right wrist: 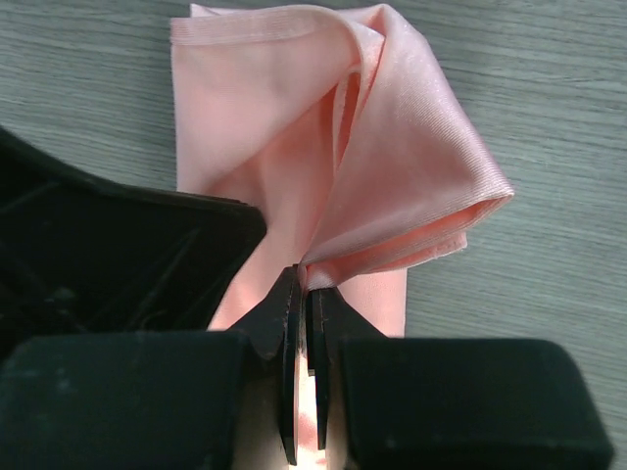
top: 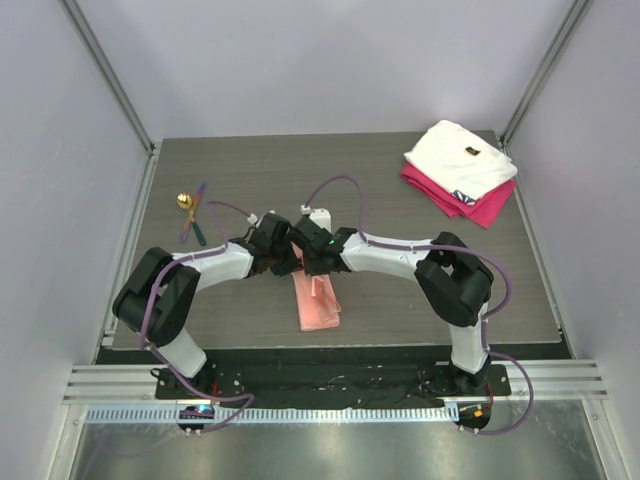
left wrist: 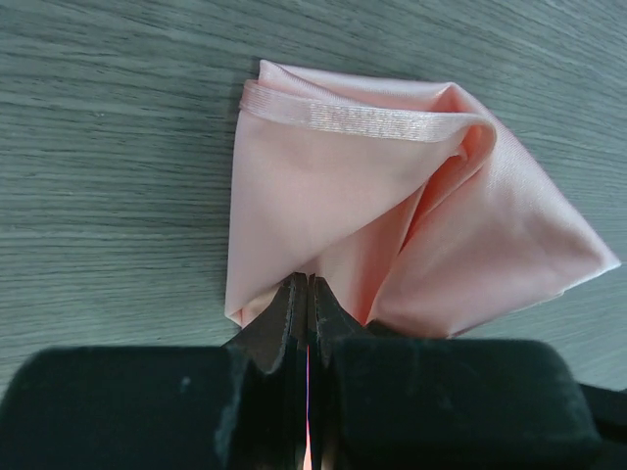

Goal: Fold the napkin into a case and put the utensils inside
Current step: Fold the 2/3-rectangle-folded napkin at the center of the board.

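The salmon-pink napkin (top: pixel 318 302) lies as a narrow folded strip at the table's front middle, its far end lifted and bunched. My left gripper (top: pixel 283 262) is shut on the napkin (left wrist: pixel 392 225), pinching a fold toward its far end. Close beside it, my right gripper (top: pixel 312 264) is shut on a gathered layer of the napkin (right wrist: pixel 333 166). The two grippers nearly touch over the strip's far end. The utensils (top: pixel 192 213) lie together at the far left: a gold round bowl and thin purple and green handles.
A folded white cloth (top: pixel 462 160) sits on a folded magenta cloth (top: pixel 470 202) at the back right corner. Grey walls enclose the dark wood-grain table (top: pixel 400 170) on three sides.
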